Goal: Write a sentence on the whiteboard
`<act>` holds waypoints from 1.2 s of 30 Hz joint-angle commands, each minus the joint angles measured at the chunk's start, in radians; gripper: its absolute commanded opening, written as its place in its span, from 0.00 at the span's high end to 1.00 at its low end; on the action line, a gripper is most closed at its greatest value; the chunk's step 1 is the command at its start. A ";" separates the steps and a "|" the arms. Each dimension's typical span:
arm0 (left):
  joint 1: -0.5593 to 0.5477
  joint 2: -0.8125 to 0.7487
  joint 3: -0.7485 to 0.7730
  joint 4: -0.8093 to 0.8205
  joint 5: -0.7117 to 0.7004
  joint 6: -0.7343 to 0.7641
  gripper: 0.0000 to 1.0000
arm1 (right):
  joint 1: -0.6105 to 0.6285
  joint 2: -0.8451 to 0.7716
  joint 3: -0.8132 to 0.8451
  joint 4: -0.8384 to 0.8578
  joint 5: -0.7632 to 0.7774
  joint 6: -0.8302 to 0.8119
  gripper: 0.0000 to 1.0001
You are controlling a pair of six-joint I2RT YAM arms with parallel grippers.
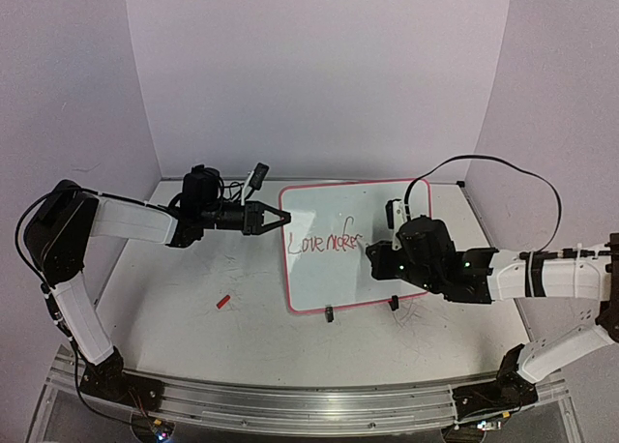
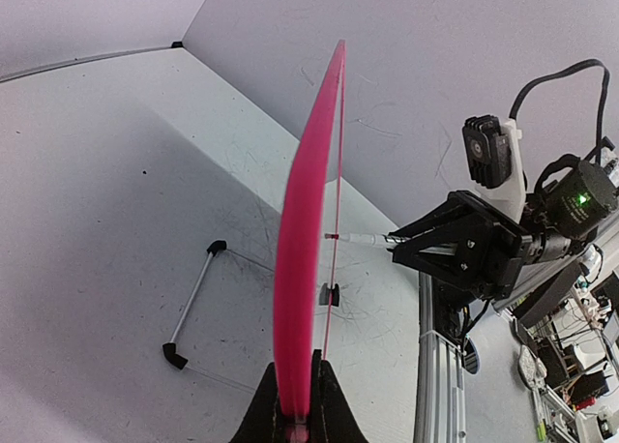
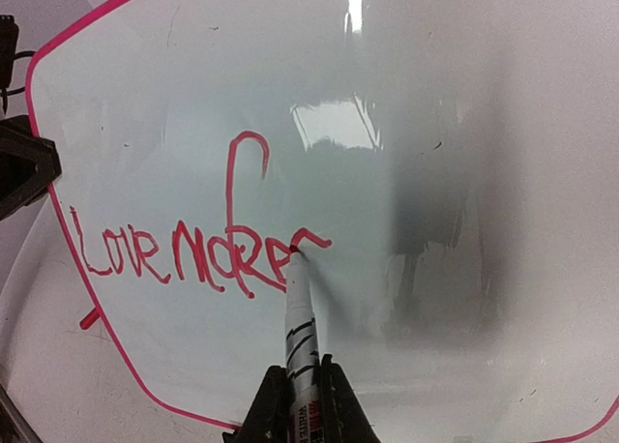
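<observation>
**Whiteboard with a part-written line, both arms engaged**

- Whiteboard (image 1: pixel 334 283): glossy white, pink-red rim, rounded corners. It stands propped on the table (image 1: pixel 174 317), and the left wrist view shows it edge-on.
- Stand feet (image 1: pixel 330 314): small and black, at the whiteboard's near edge.
- Sentence (image 3: pixel 184 254): thin red script across the whiteboard's middle, starting near its left rim. It reads roughly "Love make", with a further short stroke at its right end.
- Left gripper (image 1: pixel 278 218): clenched on the whiteboard's left rim, with the pink edge pinched between its fingers (image 2: pixel 324 404).
- Right gripper (image 3: pixel 298 409): in front of the whiteboard's right half, grasping a marker.
- Marker (image 3: pixel 298 317): white barrel with a red tip, which touches the whiteboard at the end of the script.
- Red cap (image 1: pixel 222 302): lies on the table to the left of the whiteboard, well apart from it.
</observation>
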 commanded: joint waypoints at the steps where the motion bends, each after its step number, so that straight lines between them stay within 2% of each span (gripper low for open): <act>1: 0.003 -0.008 0.000 -0.040 -0.060 0.050 1.00 | -0.002 -0.019 -0.022 -0.056 0.044 0.025 1.00; 13: 0.004 -0.005 0.002 -0.040 -0.058 0.049 1.00 | -0.001 -0.043 -0.043 -0.086 0.057 0.044 1.00; 29: 0.003 -0.010 -0.002 -0.041 -0.061 0.049 1.00 | 0.019 0.027 0.017 -0.033 0.039 0.027 1.00; 32: 0.003 -0.011 -0.003 -0.040 -0.062 0.049 1.00 | 0.019 -0.023 0.020 -0.021 0.034 0.003 1.00; 36: 0.004 -0.016 -0.007 -0.041 -0.066 0.051 1.00 | 0.019 -0.183 -0.066 -0.005 0.019 -0.040 1.00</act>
